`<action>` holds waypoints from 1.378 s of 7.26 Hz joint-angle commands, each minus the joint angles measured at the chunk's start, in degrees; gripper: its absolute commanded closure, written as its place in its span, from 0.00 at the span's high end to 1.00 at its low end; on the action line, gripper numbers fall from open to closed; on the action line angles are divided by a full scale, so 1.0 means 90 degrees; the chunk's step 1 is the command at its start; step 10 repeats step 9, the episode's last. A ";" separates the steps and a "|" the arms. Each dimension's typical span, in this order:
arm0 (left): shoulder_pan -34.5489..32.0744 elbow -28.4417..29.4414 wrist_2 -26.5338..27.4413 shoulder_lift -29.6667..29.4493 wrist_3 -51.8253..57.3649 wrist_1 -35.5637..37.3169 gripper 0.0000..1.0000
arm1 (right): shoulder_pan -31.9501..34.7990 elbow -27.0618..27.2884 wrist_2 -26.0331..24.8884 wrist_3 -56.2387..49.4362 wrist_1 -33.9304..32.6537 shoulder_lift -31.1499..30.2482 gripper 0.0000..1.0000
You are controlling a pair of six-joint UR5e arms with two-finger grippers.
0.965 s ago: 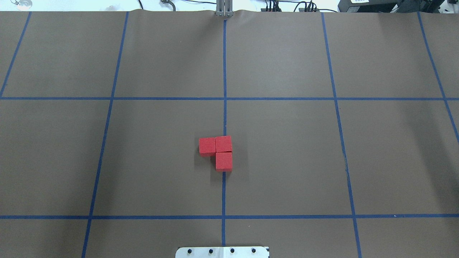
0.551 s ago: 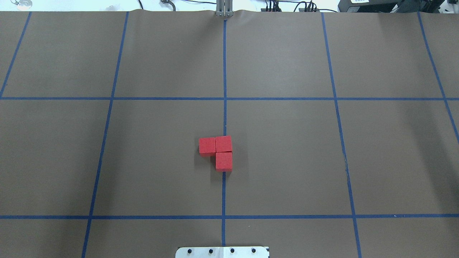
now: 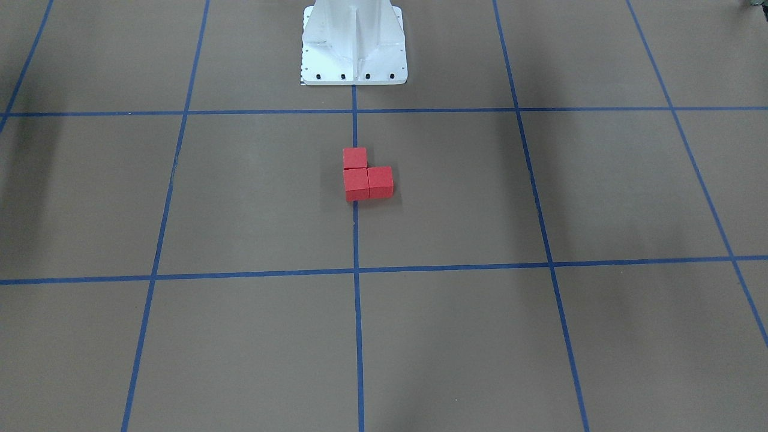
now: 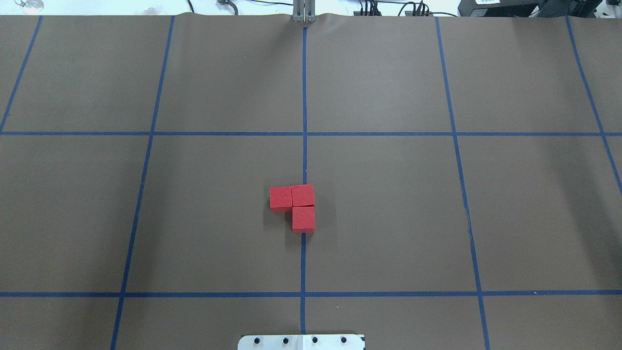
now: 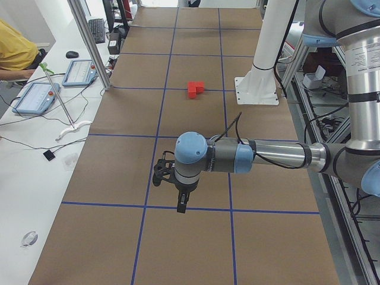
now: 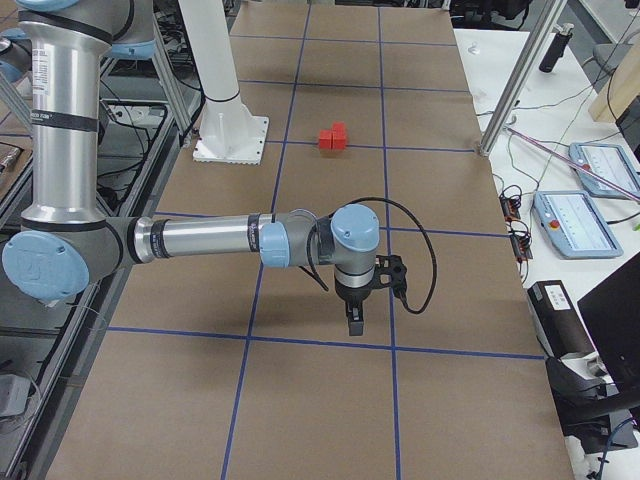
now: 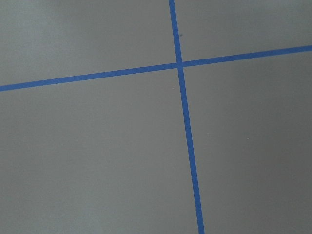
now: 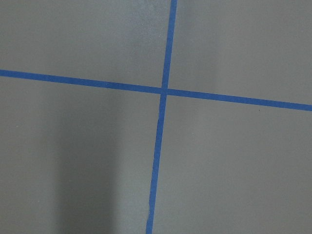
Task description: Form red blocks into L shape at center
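Three red blocks touch one another in an L on the brown center surface (image 4: pixel 340 204), over the middle blue tape line (image 4: pixel 304 160). In the overhead view one block (image 4: pixel 281 198) lies left of the corner block (image 4: pixel 303 195), and the third (image 4: pixel 303 218) lies nearer the robot base. The L also shows in the front-facing view (image 3: pixel 366 180) and small in both side views (image 5: pixel 196 89) (image 6: pixel 333 137). My left gripper (image 5: pixel 181 202) and right gripper (image 6: pixel 353 322) hang far out at the table's ends, away from the blocks. I cannot tell whether either is open or shut.
The white robot base (image 3: pixel 354 48) stands at the table's near edge behind the blocks. Operators' tablets (image 5: pixel 35 98) and cables lie on the white bench beside the table. Both wrist views show only brown surface with crossing tape lines (image 7: pixel 179 64) (image 8: pixel 163 90).
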 commanded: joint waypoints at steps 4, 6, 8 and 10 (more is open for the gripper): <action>0.0000 0.0020 0.0000 0.0000 0.0000 0.0009 1.00 | -0.0010 0.0003 0.0117 0.0025 0.0000 0.0002 1.00; 0.0000 0.0039 0.0000 0.0010 0.0000 0.0009 1.00 | 0.0000 0.0003 0.0117 0.0034 0.0000 0.0031 1.00; 0.0000 0.0039 0.0000 0.0010 0.0000 0.0019 1.00 | -0.0010 0.0023 0.0117 0.0307 0.0000 0.0070 1.00; 0.0000 0.0039 0.0000 0.0010 0.0000 0.0019 1.00 | 0.0000 0.0033 0.0127 0.0317 0.0000 0.0070 1.00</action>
